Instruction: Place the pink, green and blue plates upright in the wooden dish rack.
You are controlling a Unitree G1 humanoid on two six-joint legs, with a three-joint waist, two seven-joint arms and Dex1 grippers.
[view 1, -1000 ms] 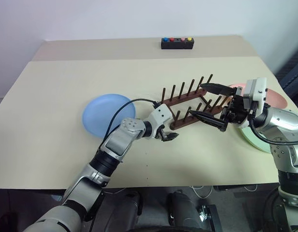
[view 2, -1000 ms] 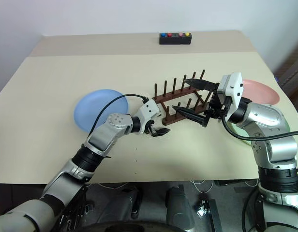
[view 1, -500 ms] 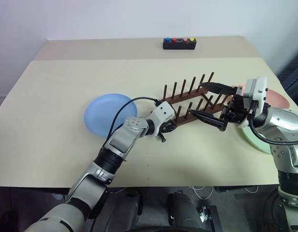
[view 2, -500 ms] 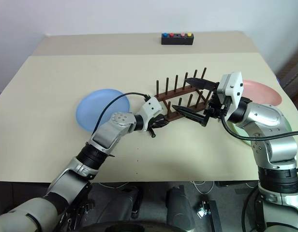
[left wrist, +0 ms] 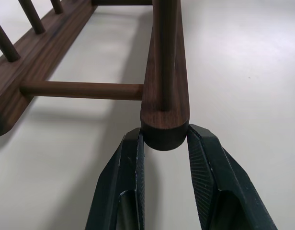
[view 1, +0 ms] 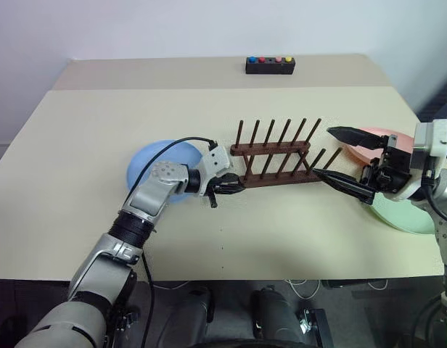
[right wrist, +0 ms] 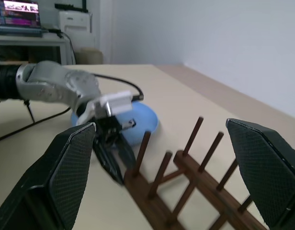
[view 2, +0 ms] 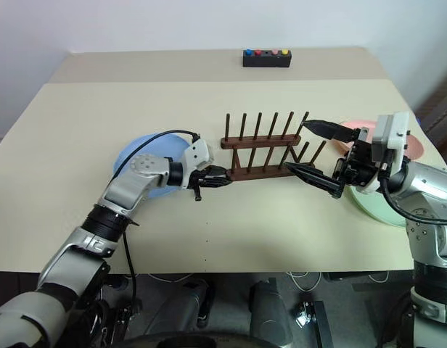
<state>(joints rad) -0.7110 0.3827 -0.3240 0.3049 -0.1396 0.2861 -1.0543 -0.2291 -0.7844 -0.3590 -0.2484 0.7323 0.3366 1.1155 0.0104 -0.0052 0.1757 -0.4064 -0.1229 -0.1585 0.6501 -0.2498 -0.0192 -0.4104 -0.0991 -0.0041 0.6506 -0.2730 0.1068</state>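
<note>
From the head view, I see my left arm reaching across the blue plate (view 1: 154, 163), its left gripper (view 1: 227, 187) at the wooden dish rack (view 1: 274, 156) mid-table. The right gripper (view 1: 347, 163) hangs spread wide over the pink plate (view 1: 379, 139) and green plate (view 1: 405, 217). In the left wrist view, my fingers (left wrist: 128, 187) clamp the rack's rail end.

empty wooden rack (view 1: 271, 154) between blue plate (view 1: 152, 161) and pink plate (view 1: 372, 141).

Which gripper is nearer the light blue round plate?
Left. The left gripper grips the dark wooden dish rack beside the light blue round plate; the right gripper hangs open beyond the rack.
</note>
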